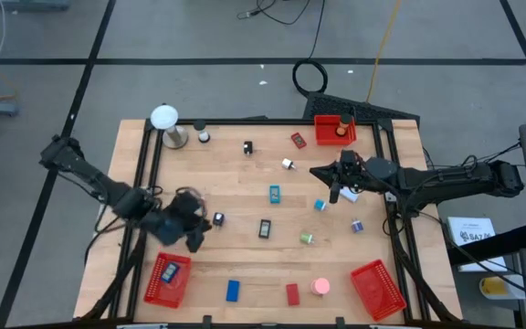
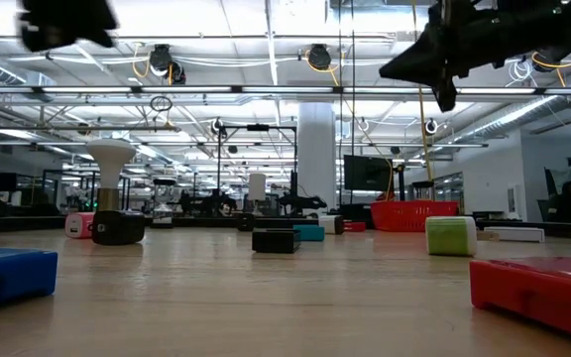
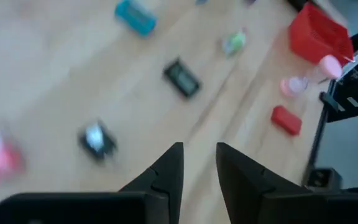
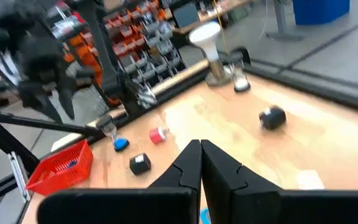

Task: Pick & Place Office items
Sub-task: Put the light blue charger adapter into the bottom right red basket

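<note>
Loose office items (image 1: 275, 193) dot the table around the narrowly parted, empty left gripper (image 1: 196, 239), while the near-left basket (image 1: 156, 290) holds 1 blue piece (image 1: 171, 271) (right gripper (image 1: 334, 194) pressed together).

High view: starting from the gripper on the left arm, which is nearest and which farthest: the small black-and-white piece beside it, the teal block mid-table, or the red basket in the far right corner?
From the left gripper:
1. Black-and-white piece, just beside it.
2. Teal block, mid-table.
3. Red basket, at the table's far right corner.
</note>
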Controlling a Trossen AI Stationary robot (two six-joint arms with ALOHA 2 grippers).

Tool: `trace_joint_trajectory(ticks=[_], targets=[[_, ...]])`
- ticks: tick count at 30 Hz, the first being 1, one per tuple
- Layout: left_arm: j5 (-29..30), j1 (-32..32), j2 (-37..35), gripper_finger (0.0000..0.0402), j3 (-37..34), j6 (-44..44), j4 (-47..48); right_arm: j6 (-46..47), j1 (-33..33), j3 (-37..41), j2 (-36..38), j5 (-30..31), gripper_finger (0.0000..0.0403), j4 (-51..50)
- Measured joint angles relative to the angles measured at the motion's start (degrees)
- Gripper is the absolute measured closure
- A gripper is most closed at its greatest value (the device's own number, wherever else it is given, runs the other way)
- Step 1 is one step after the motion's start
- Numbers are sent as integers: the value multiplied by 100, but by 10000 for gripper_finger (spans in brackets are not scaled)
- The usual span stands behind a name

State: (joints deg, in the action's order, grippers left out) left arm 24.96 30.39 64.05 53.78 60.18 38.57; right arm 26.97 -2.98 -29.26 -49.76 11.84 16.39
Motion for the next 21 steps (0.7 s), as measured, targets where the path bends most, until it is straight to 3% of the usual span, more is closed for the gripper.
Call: trace_joint_trajectory(ticks=[5, 8, 11, 16, 18, 21], targets=[[-214, -1003, 95, 362, 0, -2107, -889, 405, 11, -79, 0, 13, 403, -582], [-539, -1570, 81, 395, -4, -2938, -1497, 477, 66, -419, 0, 81, 403, -1606], [-924, -2052, 81, 393, -322, -3587, -2536, 447, 194, -802, 0, 343, 403, -2792], [-1963, -2808, 133, 396, -1520, -3786, -5426, 914, 357, -1075, 2, 452, 397, -3906], [-2043, -3010, 306, 391, -1993, -3796, -6467, 1270, 448, -1067, -37, 455, 387, -4286], [-1742, -3271, 524, 391, -2450, -3620, -6990, 1649, 597, -1064, -198, 454, 367, -4858]])
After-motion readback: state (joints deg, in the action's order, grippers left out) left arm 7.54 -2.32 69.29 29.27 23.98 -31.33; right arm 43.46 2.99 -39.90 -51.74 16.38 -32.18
